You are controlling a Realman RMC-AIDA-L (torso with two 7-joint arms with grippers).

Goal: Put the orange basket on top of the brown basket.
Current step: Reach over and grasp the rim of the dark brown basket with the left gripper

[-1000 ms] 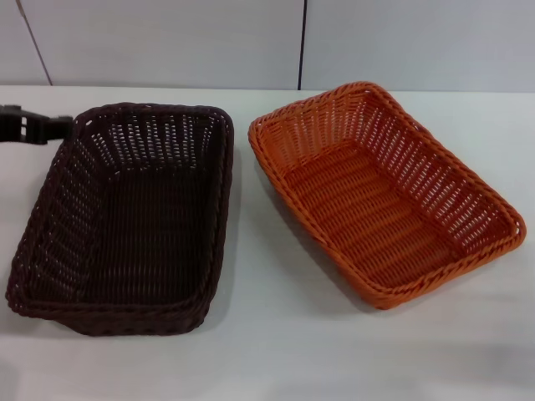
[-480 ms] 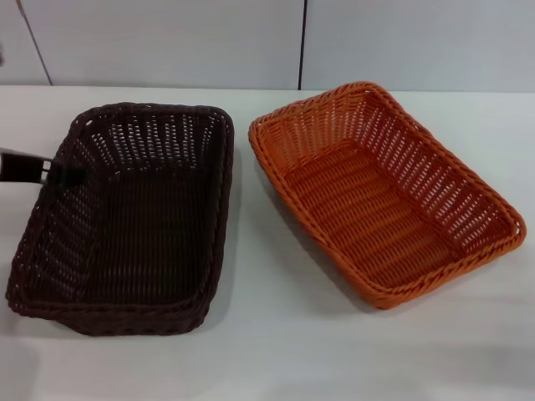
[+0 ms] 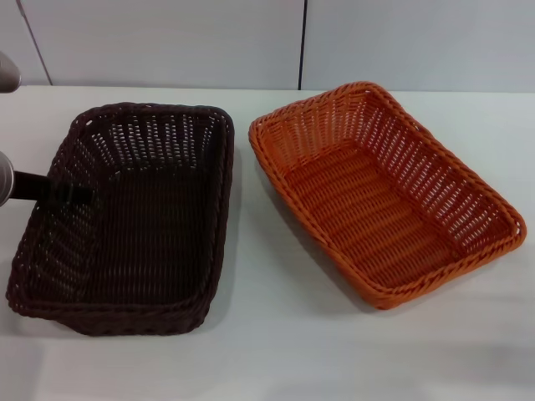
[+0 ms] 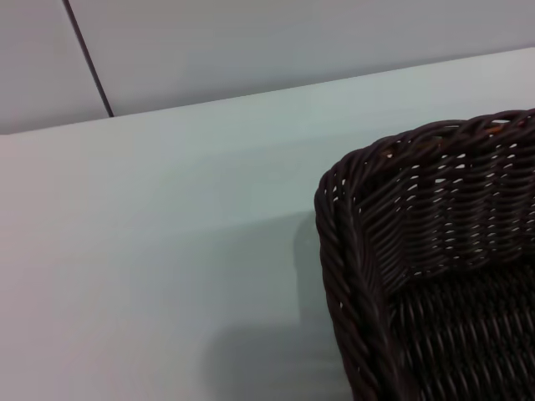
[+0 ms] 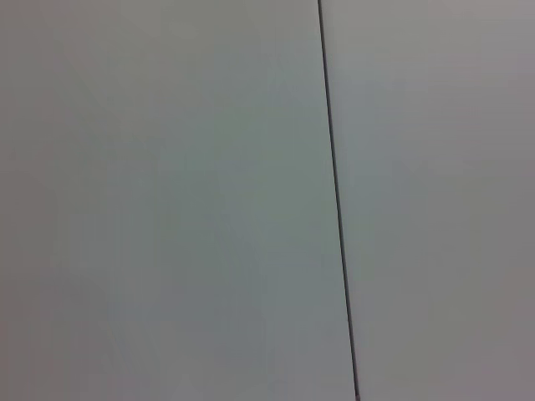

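Observation:
The brown basket (image 3: pixel 134 217) sits on the left half of the white table, empty. The orange basket (image 3: pixel 380 188) lies to its right, turned at a slight angle, also empty, with a narrow gap between the two. My left gripper (image 3: pixel 71 195) reaches in from the left edge and hangs at the brown basket's left rim, about halfway along that side; it is dark against the dark weave. One corner of the brown basket (image 4: pixel 435 259) shows at the lower right of the left wrist view. The right gripper is out of view.
The white table (image 3: pixel 276 351) runs to a pale panelled wall (image 3: pixel 167 42) behind both baskets. The right wrist view holds only a wall panel with a dark seam (image 5: pixel 334 200).
My left gripper has moved mostly down, at the brown basket's left rim. Both baskets stay put.

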